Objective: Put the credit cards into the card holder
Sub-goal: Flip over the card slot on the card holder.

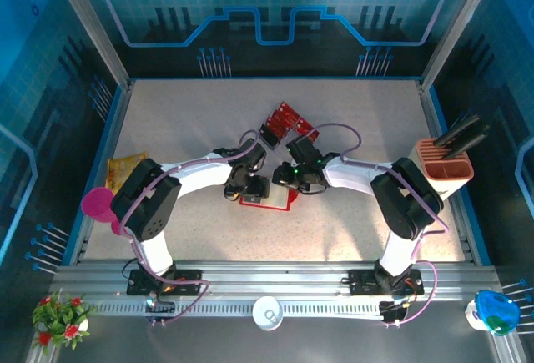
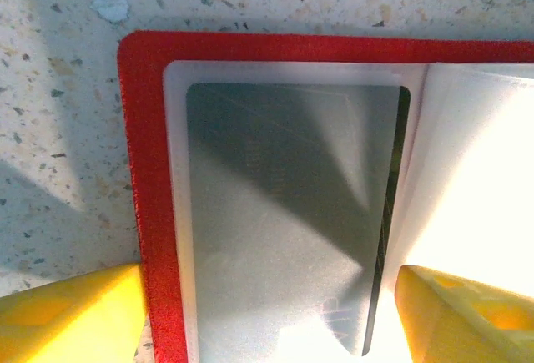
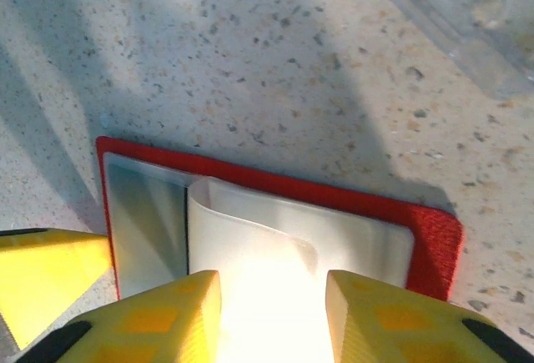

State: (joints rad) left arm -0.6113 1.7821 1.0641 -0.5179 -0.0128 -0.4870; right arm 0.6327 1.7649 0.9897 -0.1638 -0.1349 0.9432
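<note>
Red card holder (image 2: 152, 213) open, credit cards (image 1: 291, 118) overhead

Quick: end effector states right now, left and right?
Left end effector: open, astride a clear plastic pocket of the flat red card holder, holding nothing.
Right end effector: open, raised clear leaf between its fingers, ungripped.

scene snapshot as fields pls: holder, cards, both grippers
card holder: open, flat on table, pockets up
loose credit cards: fanned on table beyond holder, apart from it
pocketed card: one card looks seated in a clear pocket
left gripper: open, fingers straddle that pocket
right gripper: open, curled-up pocket leaf between its fingers
held: nothing clearly gripped
</note>
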